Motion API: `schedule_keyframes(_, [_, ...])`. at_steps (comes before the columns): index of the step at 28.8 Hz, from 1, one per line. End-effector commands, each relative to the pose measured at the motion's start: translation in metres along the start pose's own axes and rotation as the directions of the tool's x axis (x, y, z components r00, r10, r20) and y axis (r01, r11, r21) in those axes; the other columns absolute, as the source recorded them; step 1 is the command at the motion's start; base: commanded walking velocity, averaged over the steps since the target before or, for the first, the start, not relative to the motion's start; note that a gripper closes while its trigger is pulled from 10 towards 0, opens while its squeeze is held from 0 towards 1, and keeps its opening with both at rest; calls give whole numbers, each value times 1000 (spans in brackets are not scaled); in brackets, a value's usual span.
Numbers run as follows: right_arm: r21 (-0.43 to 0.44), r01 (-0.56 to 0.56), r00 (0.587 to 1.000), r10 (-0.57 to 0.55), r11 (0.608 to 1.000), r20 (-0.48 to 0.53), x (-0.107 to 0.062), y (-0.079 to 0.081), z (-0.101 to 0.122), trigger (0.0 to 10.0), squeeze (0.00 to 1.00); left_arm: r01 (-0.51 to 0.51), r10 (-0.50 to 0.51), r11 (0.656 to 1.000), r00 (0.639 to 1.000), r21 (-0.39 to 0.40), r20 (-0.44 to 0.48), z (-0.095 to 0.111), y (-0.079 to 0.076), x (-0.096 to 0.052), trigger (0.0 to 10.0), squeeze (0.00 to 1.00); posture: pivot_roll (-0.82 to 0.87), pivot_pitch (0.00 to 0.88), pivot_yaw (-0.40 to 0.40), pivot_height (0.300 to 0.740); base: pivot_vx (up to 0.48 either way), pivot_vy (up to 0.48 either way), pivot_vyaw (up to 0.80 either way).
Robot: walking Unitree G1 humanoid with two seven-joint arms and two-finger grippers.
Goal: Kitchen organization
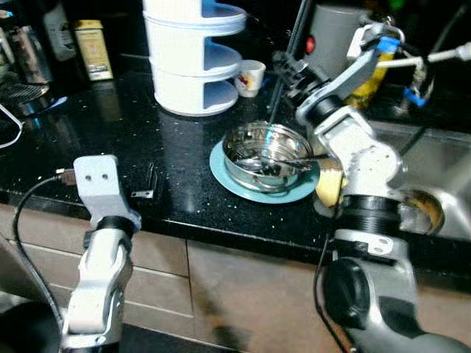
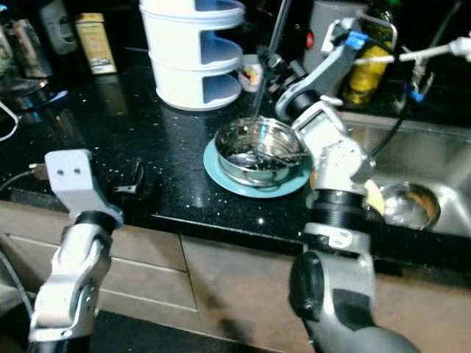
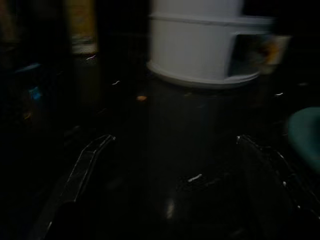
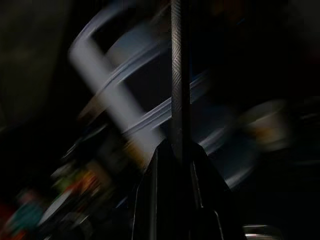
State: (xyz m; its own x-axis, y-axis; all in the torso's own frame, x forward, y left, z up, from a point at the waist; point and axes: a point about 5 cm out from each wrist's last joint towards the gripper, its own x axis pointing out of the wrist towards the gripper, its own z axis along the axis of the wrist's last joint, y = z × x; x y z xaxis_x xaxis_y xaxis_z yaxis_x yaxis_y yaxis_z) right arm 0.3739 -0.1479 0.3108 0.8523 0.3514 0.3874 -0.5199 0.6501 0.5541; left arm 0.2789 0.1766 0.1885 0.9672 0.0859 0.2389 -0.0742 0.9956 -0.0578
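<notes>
A steel bowl (image 1: 268, 154) with cutlery lying inside sits on a teal plate (image 1: 221, 173) on the black counter. My right gripper (image 1: 285, 68) hovers above the bowl's far rim, shut on a long thin dark rod (image 1: 291, 51) that stands nearly upright; the right wrist view shows its textured shaft (image 4: 176, 75) pinched between my fingers (image 4: 150, 190). Near the counter's front edge, left of the plate, my left gripper (image 1: 148, 185) is low over the bare surface. Its fingers (image 3: 85, 165) are spread wide with nothing between them.
A white tiered rack (image 1: 193, 59) stands behind the bowl, with a small cup (image 1: 250, 77) beside it. A yellow tin (image 1: 93, 48) and jars line the back left. The steel sink (image 1: 434, 162), a yellow bottle (image 1: 368, 81) and a grey appliance (image 1: 331, 29) lie to the right.
</notes>
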Motion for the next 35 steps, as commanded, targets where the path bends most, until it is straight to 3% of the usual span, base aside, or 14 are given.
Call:
schedule_keyframes(1, [-1,23,999,-23,1000,28,-3,-6,4,10000,0,28,-28,1000,1000,-8,0,0,-5,2,10000,0,32,0,-38,740,0,0,-788])
schedule_keyframes(4, [-89,64,998,-64,994,2,-3,-9,2,10000,0,33,-33,999,999,-4,2,1,-5,2,10000,0,36,0,-39,740,0,0,-785])
schedule_keyframes(6, [-208,96,993,-107,973,-40,-1,-11,-5,10000,0,33,-33,999,999,1,12,4,-5,3,10000,0,36,0,-37,740,0,0,-784])
schedule_keyframes(11, [-499,116,969,-208,859,-132,1,-14,-23,10000,0,21,-22,1000,999,13,39,11,-3,4,10000,0,46,0,-44,740,0,0,-744])
schedule_keyframes(14, [-704,60,936,-285,707,-207,0,-18,-43,10000,0,0,-1,1000,998,22,60,16,0,5,10000,0,51,0,-47,740,0,0,0])
schedule_keyframes(15, [-736,42,915,-321,676,-242,-1,-20,-51,10000,0,-6,4,1000,998,25,66,18,1,5,10000,0,50,0,-47,740,0,0,0])
schedule_keyframes(17, [-832,11,862,-426,555,-274,-4,-29,-66,10000,0,-10,8,1000,997,28,74,20,1,5,10000,0,51,0,-48,740,0,0,0])
schedule_keyframes(19, [-877,-1,819,-503,481,-277,-7,-37,-75,10000,0,-11,8,1000,997,29,77,21,1,5,10000,0,53,0,-49,740,0,0,0])
schedule_keyframes(20, [-877,-1,819,-503,481,-277,-7,-37,-75,10000,0,-11,8,1000,997,29,77,21,1,5,10000,0,53,0,-49,740,0,0,0])
schedule_keyframes(21, [-916,-31,780,-564,400,-273,-10,-45,-82,10000,0,-10,8,1000,997,29,78,21,1,5,10000,0,53,0,-49,740,0,0,0])
schedule_keyframes(24, [-947,-55,746,-617,316,-250,-15,-54,-88,10000,0,-7,5,1000,997,28,81,22,-1,5,10000,0,52,0,-50,740,0,0,0])
schedule_keyframes(29, [-950,-63,741,-623,307,-250,-16,-57,-93,10000,0,-3,1,1000,997,28,82,22,-2,5,10000,0,53,0,-49,740,0,0,0])
schedule_keyframes(30, [-955,-75,732,-634,288,-249,-18,-59,-95,10000,0,-3,1,1000,997,27,82,23,-2,5,10000,0,53,0,-51,740,0,0,0])
schedule_keyframes(35, [-955,-71,698,-669,289,-254,-22,-65,-98,10000,4,0,-2,1000,997,25,82,23,-2,5,10000,0,53,0,-51,740,0,0,0])
